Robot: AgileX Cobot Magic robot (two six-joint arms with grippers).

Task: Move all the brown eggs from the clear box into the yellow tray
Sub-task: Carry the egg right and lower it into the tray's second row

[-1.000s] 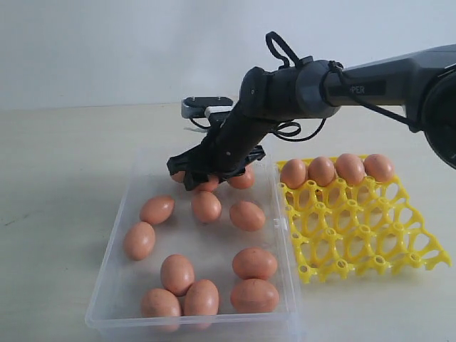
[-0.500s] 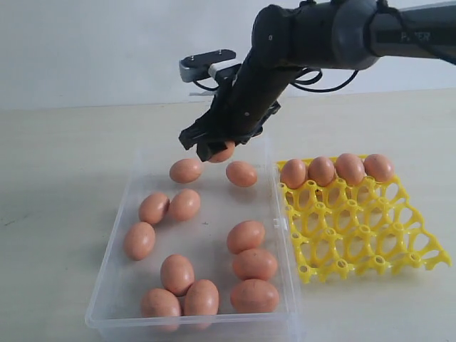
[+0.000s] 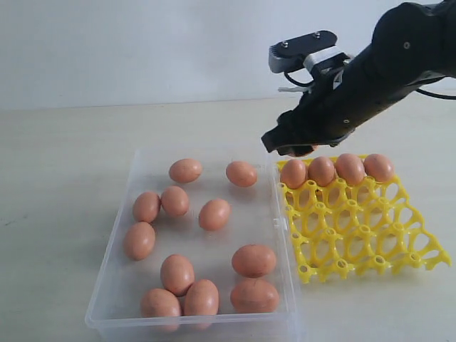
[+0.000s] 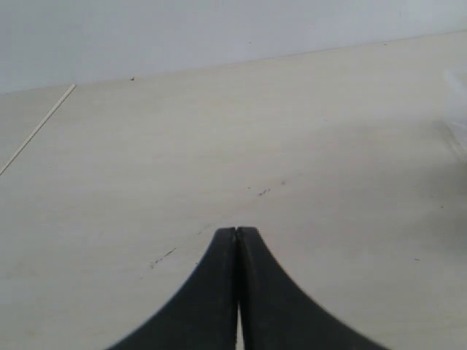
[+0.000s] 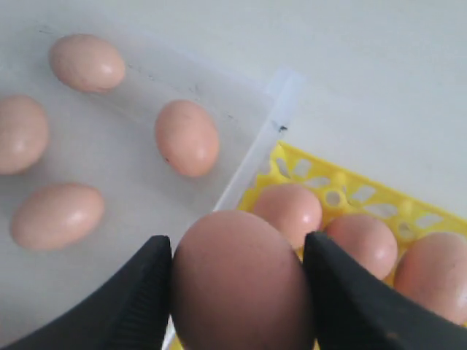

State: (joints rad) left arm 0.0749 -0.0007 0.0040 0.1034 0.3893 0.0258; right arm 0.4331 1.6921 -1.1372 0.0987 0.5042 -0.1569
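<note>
My right gripper [image 3: 296, 146] hangs above the back-left corner of the yellow tray [image 3: 370, 246], shut on a brown egg [image 5: 241, 281] that fills the space between its black fingers [image 5: 142, 292]. Only the egg's underside [image 3: 299, 150] shows in the exterior view. Several brown eggs [image 3: 336, 169] sit in the tray's back row. Several more eggs [image 3: 214, 214] lie loose in the clear box [image 3: 114, 281] to the left. My left gripper [image 4: 238, 232] is shut, over bare table, holding nothing, and does not show in the exterior view.
The clear box's right wall [image 3: 279, 214] touches the yellow tray's left edge. The pale table [image 3: 64, 178] stretches left of the box and behind both containers. A white wall stands at the back.
My right gripper lifted an egg out of the box's back part and carried it up and to the right, over the tray's corner. Loose eggs in the box rolled slightly.
</note>
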